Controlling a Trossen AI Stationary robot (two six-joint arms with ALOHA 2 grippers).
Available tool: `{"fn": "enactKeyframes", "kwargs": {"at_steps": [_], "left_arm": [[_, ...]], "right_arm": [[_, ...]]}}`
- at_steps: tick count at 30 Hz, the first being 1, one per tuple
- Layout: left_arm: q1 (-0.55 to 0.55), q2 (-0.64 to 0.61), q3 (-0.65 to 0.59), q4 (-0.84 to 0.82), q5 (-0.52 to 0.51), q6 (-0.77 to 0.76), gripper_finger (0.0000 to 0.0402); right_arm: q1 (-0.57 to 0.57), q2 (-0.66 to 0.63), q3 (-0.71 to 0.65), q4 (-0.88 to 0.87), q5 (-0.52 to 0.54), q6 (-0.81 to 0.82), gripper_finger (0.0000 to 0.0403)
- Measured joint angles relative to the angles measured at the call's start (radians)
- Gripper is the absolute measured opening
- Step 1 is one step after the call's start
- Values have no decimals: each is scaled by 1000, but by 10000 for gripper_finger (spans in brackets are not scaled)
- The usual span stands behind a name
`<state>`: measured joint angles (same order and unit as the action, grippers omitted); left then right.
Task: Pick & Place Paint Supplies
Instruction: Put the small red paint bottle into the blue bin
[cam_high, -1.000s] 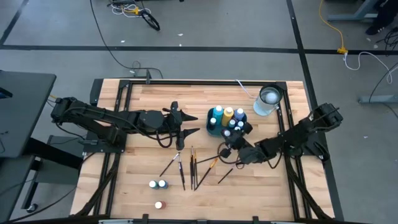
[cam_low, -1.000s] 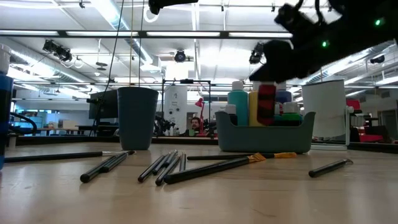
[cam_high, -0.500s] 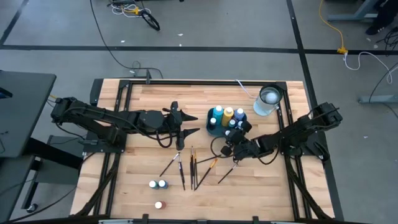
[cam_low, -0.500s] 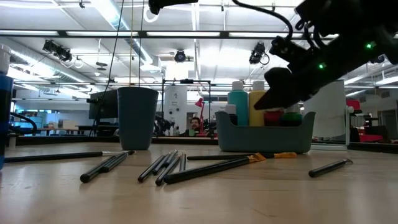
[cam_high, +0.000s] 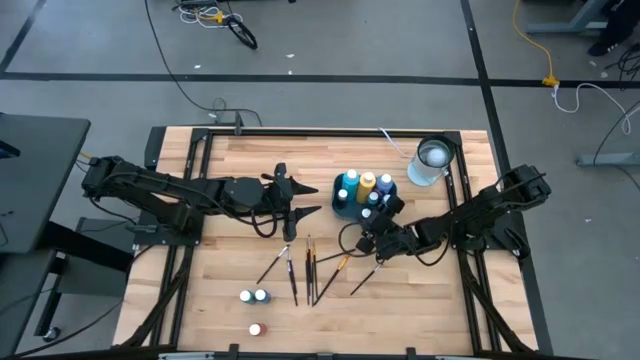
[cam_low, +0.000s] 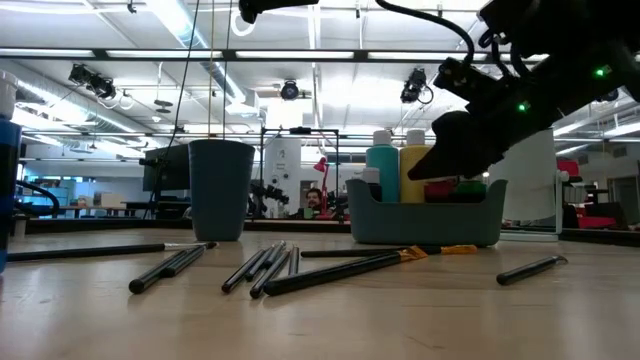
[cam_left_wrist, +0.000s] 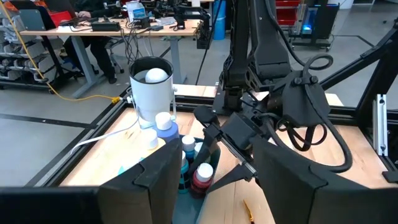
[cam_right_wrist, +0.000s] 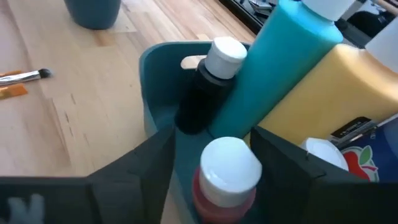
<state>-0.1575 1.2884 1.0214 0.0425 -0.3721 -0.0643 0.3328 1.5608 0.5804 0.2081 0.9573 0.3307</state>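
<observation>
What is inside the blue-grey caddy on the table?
The caddy holds white-capped bottles: a teal one, a yellow one, a dark one, a red one. Its floor stays hidden.

White cup (cam_high: 433, 161) at table's (cam_high: 240, 170) far corner; dark cup (cam_low: 220, 188); person (cam_low: 316, 201) in background.

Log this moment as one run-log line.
right gripper: open, above red bottle standing in caddy | left gripper: open, waiting mid-table | brushes, three bottles loose on table
</observation>
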Motion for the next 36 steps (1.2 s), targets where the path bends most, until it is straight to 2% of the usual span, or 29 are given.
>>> {"fn": "enactKeyframes", "kwargs": {"at_steps": [3,11,15,21,28,36], "left_arm": [[0,0,0,0,0,0,208],[0,0,0,0,0,0,208],[0,0,0,0,0,1,208],[0,0,0,0,0,23,208],[0,0,0,0,0,23,208],[0,0,0,0,0,23,208]], "right_arm": [[17,-25,1,-1,7,-55,220],[100,-201,43,-1,225,-302,202],[127,-308,89,4,257,-389,194],[118,-379,101,-6,22,-391,192],[65,-292,100,-28,-182,-365,191],[-53,-111,100,-60,-181,-339,191]]}}
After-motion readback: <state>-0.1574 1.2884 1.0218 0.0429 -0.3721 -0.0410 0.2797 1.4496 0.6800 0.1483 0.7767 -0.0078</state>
